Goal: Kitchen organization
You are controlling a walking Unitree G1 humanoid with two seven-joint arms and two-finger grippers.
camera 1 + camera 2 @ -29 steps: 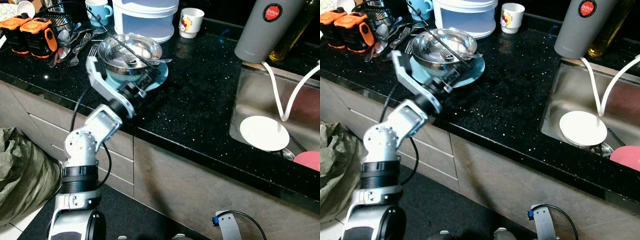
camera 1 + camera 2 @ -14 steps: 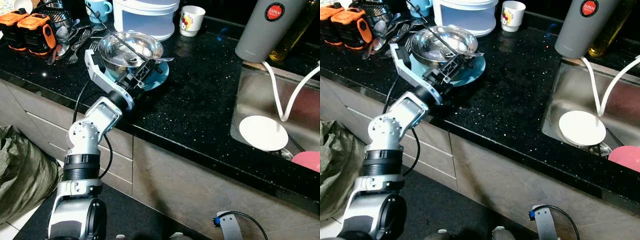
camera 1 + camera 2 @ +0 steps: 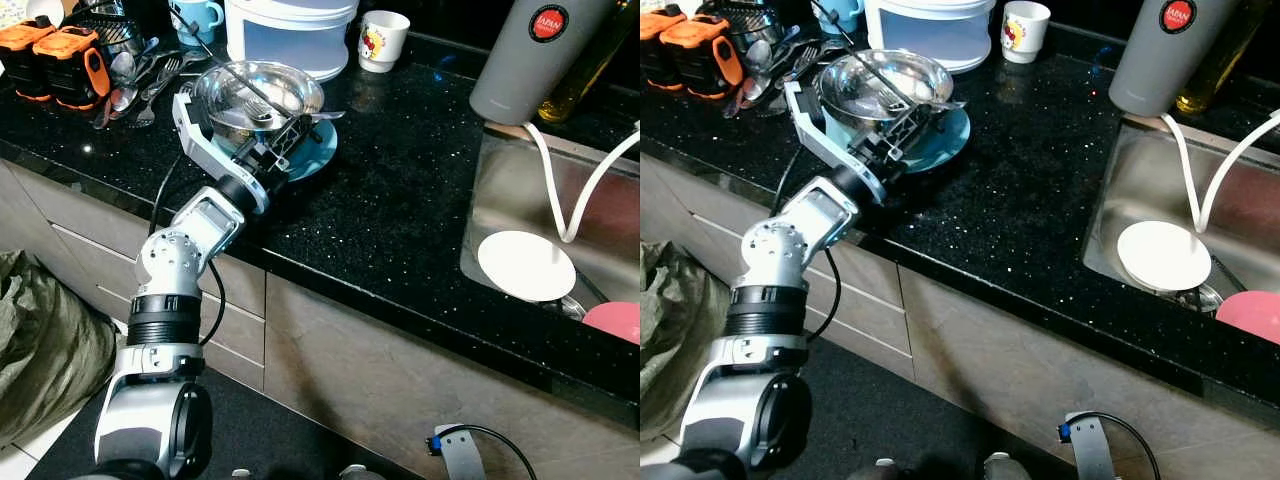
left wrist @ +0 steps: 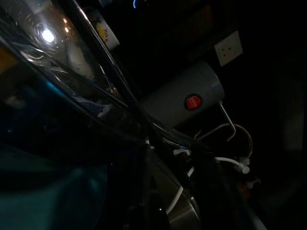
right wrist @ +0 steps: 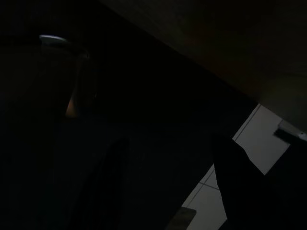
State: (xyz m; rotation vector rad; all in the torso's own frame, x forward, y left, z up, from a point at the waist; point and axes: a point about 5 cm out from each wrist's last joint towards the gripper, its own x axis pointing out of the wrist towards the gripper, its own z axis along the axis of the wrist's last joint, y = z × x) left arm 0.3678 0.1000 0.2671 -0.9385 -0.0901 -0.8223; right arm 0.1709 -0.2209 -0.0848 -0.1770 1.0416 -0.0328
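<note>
Two orange-and-black tools (image 3: 55, 62) sit far left. The left gripper (image 3: 283, 140), fingers at one thin dark stick above one teal plate (image 3: 305, 160) beneath one steel bowl (image 3: 258, 100), is mid-counter. Two mugs (image 3: 382, 42) stand behind; one white plate (image 3: 527, 266) lies in the sink (image 3: 500, 190). The right gripper's (image 5: 168, 182) fingers are spread apart.

A grey flask (image 3: 530, 55) with a red label stands at two o'clock on the black bench (image 3: 400, 200), a white hose (image 3: 560, 190) curls beside it, and a green bag (image 3: 40, 340) slumps at eight o'clock.
</note>
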